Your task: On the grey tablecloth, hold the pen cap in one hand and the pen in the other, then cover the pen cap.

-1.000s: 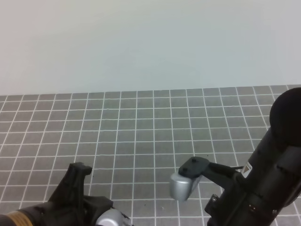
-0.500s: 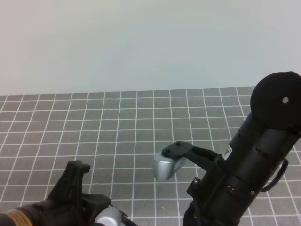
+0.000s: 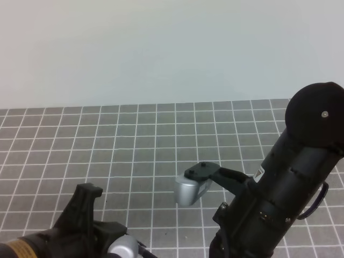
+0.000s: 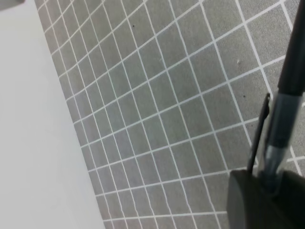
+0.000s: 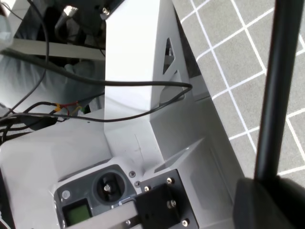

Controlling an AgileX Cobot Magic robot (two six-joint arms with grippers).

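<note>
Grey tablecloth (image 4: 157,119) lies beneath both arms. Above it, the left fingers (image 4: 248,200) are closed on the pen cap (image 4: 281,129), which juts beyond their tips. The right fingers (image 5: 267,202) clamp the pen (image 5: 279,90), its shaft rising above them.

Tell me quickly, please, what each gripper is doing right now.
Left gripper: shut on the pen cap.
Right gripper: shut on the pen.
</note>
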